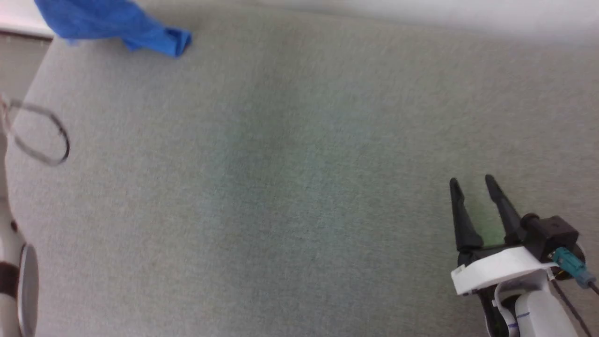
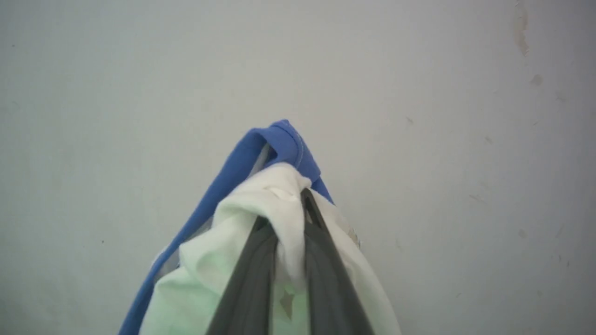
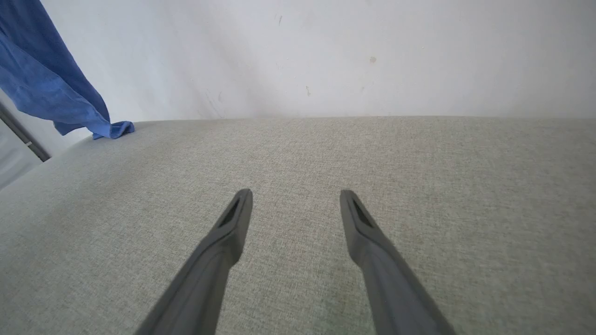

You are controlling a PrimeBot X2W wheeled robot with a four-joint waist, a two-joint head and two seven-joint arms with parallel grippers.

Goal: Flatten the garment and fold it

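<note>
The garment (image 1: 117, 23) shows as a bright blue sleeve hanging at the far left corner of the grey fabric table (image 1: 299, 164), its cuff touching the surface. In the left wrist view, my left gripper (image 2: 286, 209) is shut on a bunch of the garment (image 2: 209, 260): white cloth is pinched between the dark fingers, with a blue hem above them. Low at the right, my right gripper (image 1: 472, 182) hovers open over bare table. Its fingers (image 3: 233, 223) hold nothing, and the garment's blue sleeve (image 3: 42, 79) hangs far off to the upper left in the right wrist view.
A thin dark cable loop (image 1: 42, 135) hangs at the table's left edge, above a pale part of the robot (image 1: 18, 281). A white wall (image 3: 326, 56) rises behind the table's far edge. The table's left edge runs close under the hanging sleeve.
</note>
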